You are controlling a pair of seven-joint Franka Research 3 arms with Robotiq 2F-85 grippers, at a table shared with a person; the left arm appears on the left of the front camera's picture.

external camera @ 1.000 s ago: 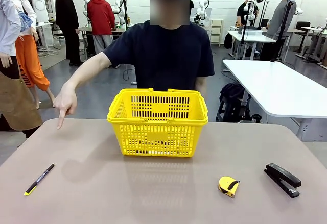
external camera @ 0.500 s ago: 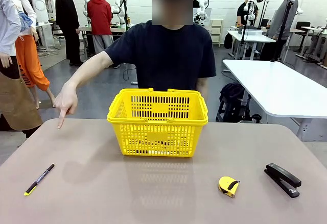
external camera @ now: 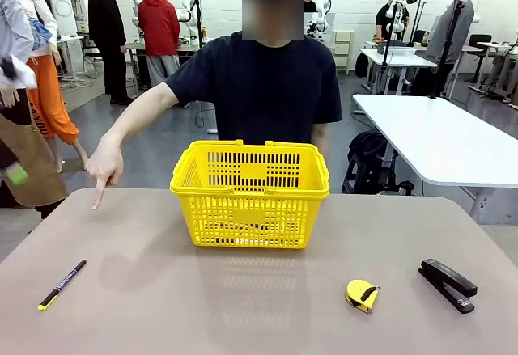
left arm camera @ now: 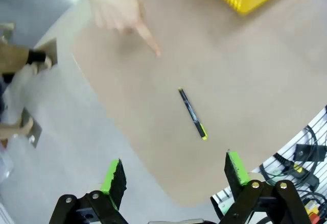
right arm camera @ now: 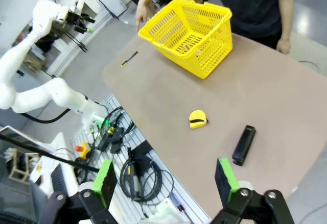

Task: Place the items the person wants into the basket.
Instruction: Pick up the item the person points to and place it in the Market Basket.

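A thin black pen with a yellow tip (external camera: pixel 61 284) lies on the table's near left. The person's hand (external camera: pixel 101 169) points a finger down over the far left of the table, beyond the pen. The yellow basket (external camera: pixel 249 193) stands at the middle far side; dim shapes show through its lattice, too unclear to name. My left gripper (left arm camera: pixel 174 175) hangs open high above the table, with the pen (left arm camera: pixel 192 114) and the pointing hand (left arm camera: pixel 120 9) below it. My right gripper (right arm camera: pixel 164 183) is open and high over the near edge, far from the basket (right arm camera: pixel 186 27).
A yellow tape measure (external camera: pixel 362 294) and a black stapler (external camera: pixel 447 285) lie on the near right. From the right wrist, the tape measure (right arm camera: pixel 198 119), stapler (right arm camera: pixel 243 145) and pen (right arm camera: pixel 129 58) are spread on the table. Cables and controls sit below its near edge.
The person's pointing hand has dipped slightly toward the table. My left gripper has moved lower and turned; nothing on the table has moved.
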